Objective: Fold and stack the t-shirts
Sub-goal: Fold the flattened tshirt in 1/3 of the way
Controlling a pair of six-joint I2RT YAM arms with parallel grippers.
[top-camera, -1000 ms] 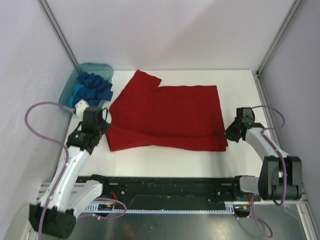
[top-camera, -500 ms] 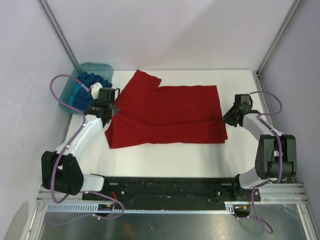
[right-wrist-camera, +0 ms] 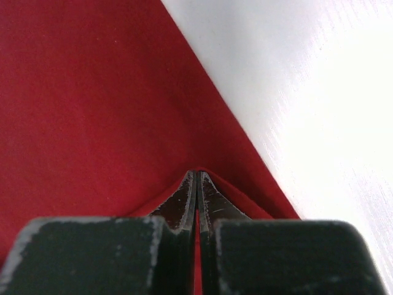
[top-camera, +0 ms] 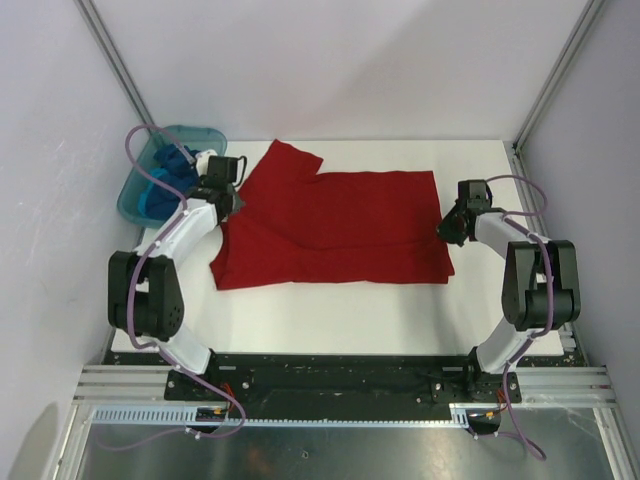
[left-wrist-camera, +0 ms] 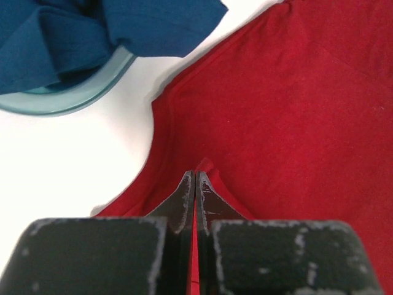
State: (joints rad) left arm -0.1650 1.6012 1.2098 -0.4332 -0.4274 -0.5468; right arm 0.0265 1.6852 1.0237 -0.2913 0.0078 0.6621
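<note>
Left gripper [left-wrist-camera: 194, 175] pinches the red t-shirt [top-camera: 340, 225], partly lifted off the counter [top-camera: 330, 315], at its edge beside the teal tub [top-camera: 128, 197] of blue t-shirts [top-camera: 172, 165], while the right gripper [right-wrist-camera: 197, 173] is clamped on the edge farthest from that tub.

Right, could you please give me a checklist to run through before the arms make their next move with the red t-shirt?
1. Hold of the left gripper on the red t-shirt, left edge, jaws shut: ok.
2. Hold of the right gripper on its right edge, jaws shut: ok.
3. Spacing: the blue t-shirts in the tub lie apart from the red cloth: ok.
4. Both pinches level with each other across the table: cannot tell.
5. Number of cloth layers in each pinch: cannot tell.
</note>
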